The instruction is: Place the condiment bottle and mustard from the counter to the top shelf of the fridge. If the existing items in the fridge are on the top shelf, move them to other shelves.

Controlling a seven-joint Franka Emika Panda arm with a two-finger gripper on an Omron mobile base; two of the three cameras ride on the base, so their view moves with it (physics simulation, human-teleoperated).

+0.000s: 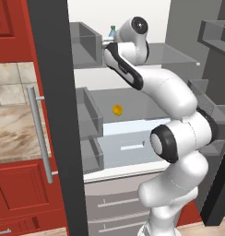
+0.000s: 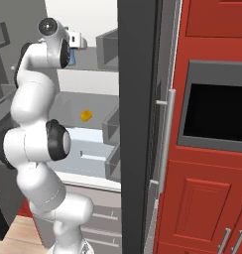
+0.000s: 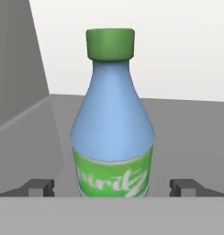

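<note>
A blue translucent bottle with a green cap and green label stands upright on the fridge's top shelf. Its cap peeks out behind the arm. My gripper is open and level with the bottle's label. One fingertip is on each side, both clear of the bottle. A small round orange-yellow fruit lies on the shelf below. The condiment bottle and the mustard are out of view. A strip of marbled counter shows left of the fridge door.
The open dark grey fridge door with its silver bar handle stands left of the arm. Grey door bins jut out beside the shelves. A pale drawer sits under the fruit's shelf. Red cabinets and a dark oven window are on the right.
</note>
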